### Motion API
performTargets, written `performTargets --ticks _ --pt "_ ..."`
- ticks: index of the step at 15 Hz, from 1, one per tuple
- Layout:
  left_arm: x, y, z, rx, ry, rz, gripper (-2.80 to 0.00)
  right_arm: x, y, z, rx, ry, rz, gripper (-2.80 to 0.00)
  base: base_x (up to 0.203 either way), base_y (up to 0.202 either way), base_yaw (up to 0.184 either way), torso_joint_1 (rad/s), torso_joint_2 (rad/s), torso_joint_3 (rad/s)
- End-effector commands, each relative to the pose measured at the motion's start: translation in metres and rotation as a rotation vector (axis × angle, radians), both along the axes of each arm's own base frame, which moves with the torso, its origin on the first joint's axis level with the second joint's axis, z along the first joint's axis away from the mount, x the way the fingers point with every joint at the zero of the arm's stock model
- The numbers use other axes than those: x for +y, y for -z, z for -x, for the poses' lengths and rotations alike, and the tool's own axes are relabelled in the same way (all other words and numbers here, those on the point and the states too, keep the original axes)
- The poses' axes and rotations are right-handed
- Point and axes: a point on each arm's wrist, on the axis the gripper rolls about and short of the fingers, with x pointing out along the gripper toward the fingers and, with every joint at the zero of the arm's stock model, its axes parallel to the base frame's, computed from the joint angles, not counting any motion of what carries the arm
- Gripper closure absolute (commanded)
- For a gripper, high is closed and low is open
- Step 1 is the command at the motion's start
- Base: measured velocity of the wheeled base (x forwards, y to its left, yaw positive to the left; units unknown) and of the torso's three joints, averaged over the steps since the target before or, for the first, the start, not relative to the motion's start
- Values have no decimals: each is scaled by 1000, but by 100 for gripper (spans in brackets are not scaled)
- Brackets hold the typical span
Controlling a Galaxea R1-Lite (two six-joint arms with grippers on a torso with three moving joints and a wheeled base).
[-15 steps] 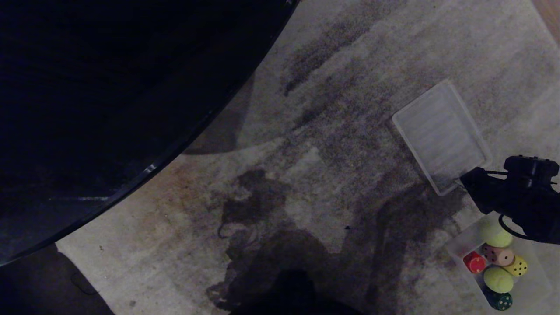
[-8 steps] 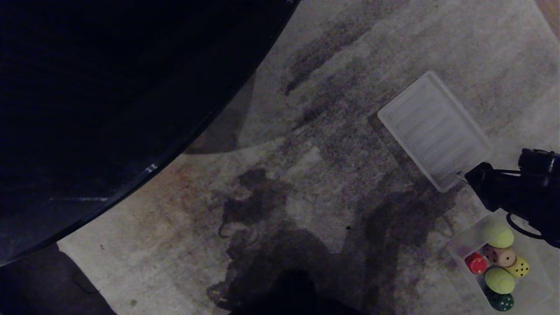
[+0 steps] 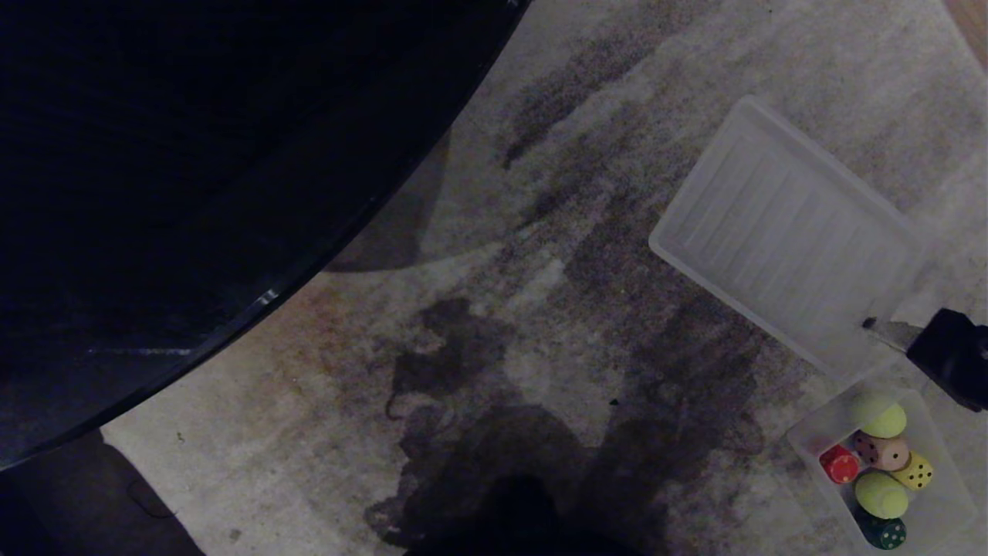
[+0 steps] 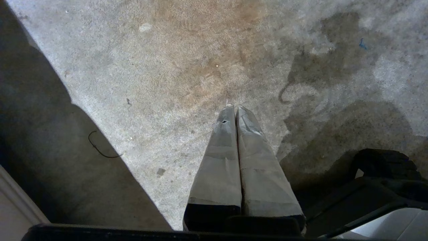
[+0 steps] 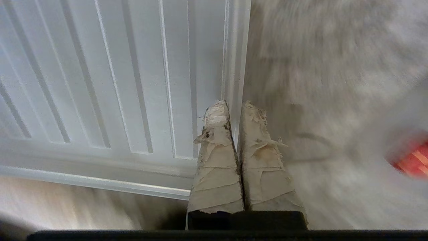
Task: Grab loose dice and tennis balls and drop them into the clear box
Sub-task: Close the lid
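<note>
Right gripper (image 3: 888, 330): clamped on the ribbed lid (image 3: 779, 232), now raised off the carpet (image 3: 587, 93) since a second ago.
Clear box (image 3: 938, 502): dice (image 3: 884, 452) and tennis balls (image 3: 878, 494) all inside; collecting looks finished.
Left gripper (image 4: 235, 110): closed, empty, parked.

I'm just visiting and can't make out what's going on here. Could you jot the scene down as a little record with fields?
Place: stained carpet beside a dark table
Clear box: on the carpet, holding all six items
Dice: four in the box, red, beige, yellow, dark green
Tennis balls: two in the box
Ribbed lid: gripped at one edge
Right gripper: shut on the lid's rim
Left gripper: shut, empty, above bare carpet
</note>
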Motion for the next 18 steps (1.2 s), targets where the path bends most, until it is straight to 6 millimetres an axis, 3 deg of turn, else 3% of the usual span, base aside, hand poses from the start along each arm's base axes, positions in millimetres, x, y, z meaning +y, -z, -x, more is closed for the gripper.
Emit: performTargets --ticks 1,4,7,10,14,18 --pt "0 0 0 2 -1 2 0 21 -15 79 -117 -32 120 0 0 0 0 0 0 0" --pt "0 0 0 2 -1 2 0 37 13 144 -89 -74 228 0 0 0 0 0 0 0" --pt "0 0 0 1 -1 1 0 44 50 180 -58 -93 340 0 0 0 0 0 0 0" --pt "0 0 0 2 -1 0 0 41 79 186 -18 -14 484 0 0 0 0 0 0 0" --pt "0 0 0 2 -1 0 0 40 79 184 -83 -14 478 0 0 0 0 0 0 0" --pt "0 0 0 2 -1 0 0 39 86 204 -195 -7 491 0 0 0 0 0 0 0"
